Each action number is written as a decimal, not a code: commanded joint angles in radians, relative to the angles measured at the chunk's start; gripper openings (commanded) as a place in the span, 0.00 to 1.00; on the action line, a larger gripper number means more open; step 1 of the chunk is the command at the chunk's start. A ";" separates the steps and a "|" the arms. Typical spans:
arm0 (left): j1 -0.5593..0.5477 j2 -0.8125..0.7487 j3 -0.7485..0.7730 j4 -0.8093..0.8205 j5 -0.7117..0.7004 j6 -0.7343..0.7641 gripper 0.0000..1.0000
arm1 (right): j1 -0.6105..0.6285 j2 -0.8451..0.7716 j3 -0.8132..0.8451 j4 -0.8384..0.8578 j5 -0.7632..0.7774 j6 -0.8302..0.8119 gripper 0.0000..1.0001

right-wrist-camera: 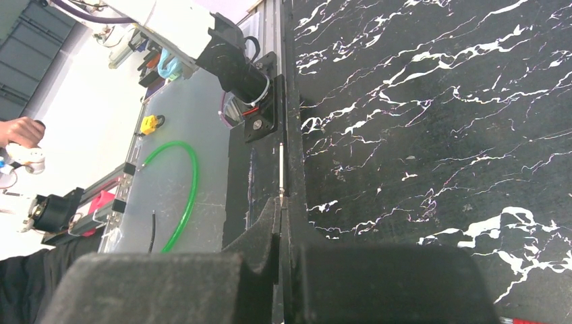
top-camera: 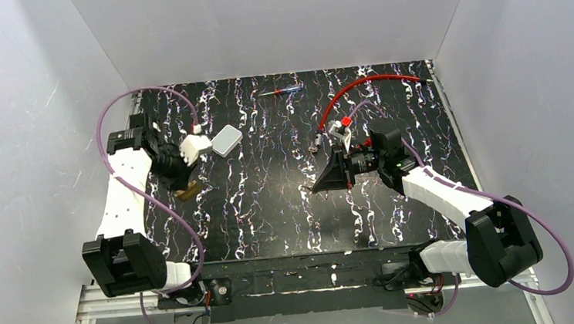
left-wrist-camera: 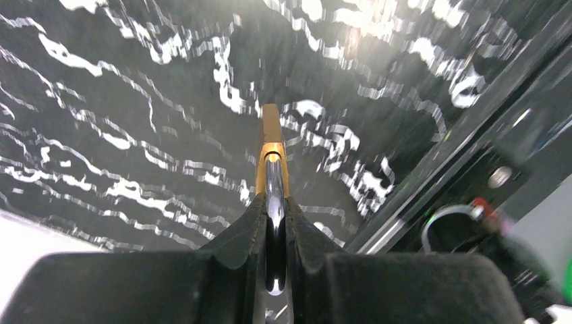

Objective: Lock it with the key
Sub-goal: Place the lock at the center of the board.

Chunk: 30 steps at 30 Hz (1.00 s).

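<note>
Black marble-patterned tabletop (top-camera: pixel 272 209) inside white walls (top-camera: pixel 273 24). Left gripper (left-wrist-camera: pixel 273 206) is clamped on the chrome shackle of a brass padlock (left-wrist-camera: pixel 272 138); the gold body sticks out past the fingertips, seen edge-on in the left wrist view. In the top view the padlock (top-camera: pixel 188 191) sits at the left side of the table, right at the tip of the left gripper (top-camera: pixel 184 178); cannot tell whether it touches the surface. Right gripper (right-wrist-camera: pixel 281 210) is pinched closed on a thin silver key (right-wrist-camera: pixel 281 172), edge-on, with its blade poking out beyond the fingertips. In the top view the right gripper (top-camera: pixel 318 184) is right of table centre with its fingers pointing left toward the padlock; the key is too small to make out there. Padlock and key are well apart, with bare tabletop between the two grippers. Grey-white box (top-camera: pixel 226 141) lies just beside the left wrist. Blue-and-red screwdriver (top-camera: pixel 280 91) lies at the far edge, and a red cable (top-camera: pixel 355 88) curves at far right.
</note>
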 commanded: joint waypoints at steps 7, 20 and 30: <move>0.118 -0.031 -0.153 -0.115 -0.288 0.583 0.00 | 0.003 -0.024 -0.011 0.025 0.002 -0.021 0.01; 0.107 0.222 -0.081 -0.115 -0.296 0.720 0.00 | 0.006 -0.008 -0.016 0.025 0.012 -0.026 0.01; 0.074 0.354 -0.017 -0.033 -0.316 0.722 0.00 | 0.005 -0.018 -0.019 -0.029 0.030 -0.074 0.01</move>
